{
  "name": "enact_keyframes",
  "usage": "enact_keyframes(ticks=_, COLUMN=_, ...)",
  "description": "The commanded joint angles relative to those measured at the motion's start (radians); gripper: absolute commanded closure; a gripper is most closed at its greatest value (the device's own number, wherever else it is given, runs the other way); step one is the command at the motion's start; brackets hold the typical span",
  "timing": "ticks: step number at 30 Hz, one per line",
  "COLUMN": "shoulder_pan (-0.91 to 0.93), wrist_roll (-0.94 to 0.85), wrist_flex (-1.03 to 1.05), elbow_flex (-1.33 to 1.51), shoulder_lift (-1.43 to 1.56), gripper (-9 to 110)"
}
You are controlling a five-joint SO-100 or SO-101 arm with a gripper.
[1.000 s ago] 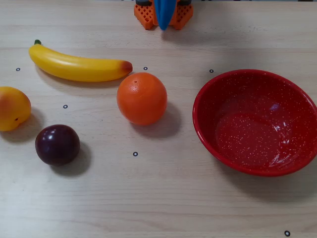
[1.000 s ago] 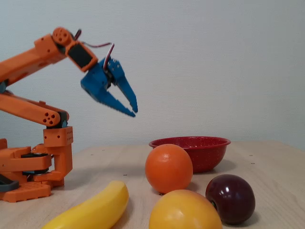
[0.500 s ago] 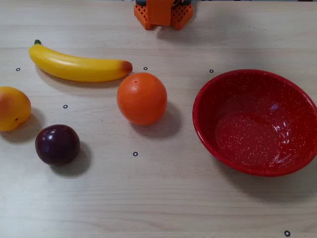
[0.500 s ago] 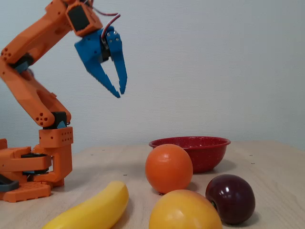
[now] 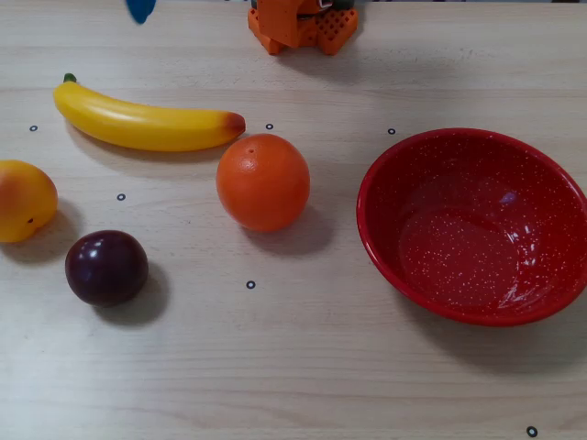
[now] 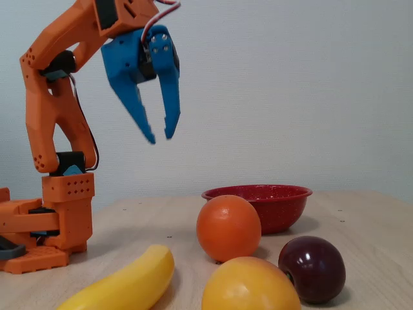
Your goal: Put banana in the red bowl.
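Note:
The yellow banana (image 5: 147,124) lies flat on the wooden table at the upper left of the overhead view, green stem to the left and reddish-brown end next to the orange. It also shows in the fixed view (image 6: 129,284) at the front. The red speckled bowl (image 5: 468,229) stands empty at the right, and in the fixed view (image 6: 258,203) behind the orange. My blue gripper (image 6: 160,136) hangs high above the table, pointing down, open a little and empty. In the overhead view only a blue fingertip (image 5: 140,9) shows at the top edge, beyond the banana.
An orange (image 5: 263,181) sits between banana and bowl. A yellow-orange fruit (image 5: 23,200) and a dark plum (image 5: 105,267) lie at the left. The orange arm base (image 5: 303,26) stands at the table's far edge.

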Motion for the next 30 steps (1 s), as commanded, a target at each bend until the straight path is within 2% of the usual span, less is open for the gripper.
enact_keyframes(ticks=1, shoulder_pan=0.025, wrist_roll=-0.044, wrist_flex=0.048, elbow_flex=-0.084, shoulder_lift=-0.005, gripper=93)
enact_keyframes(ticks=10, shoulder_pan=0.095, wrist_roll=-0.155, wrist_flex=0.034, elbow_flex=-0.046, shoulder_lift=-0.126, gripper=76)
enact_keyframes(ticks=30, shoulder_pan=0.198, wrist_roll=-0.477, wrist_flex=-0.247, elbow_flex=0.275, shoulder_lift=-0.23, gripper=70)
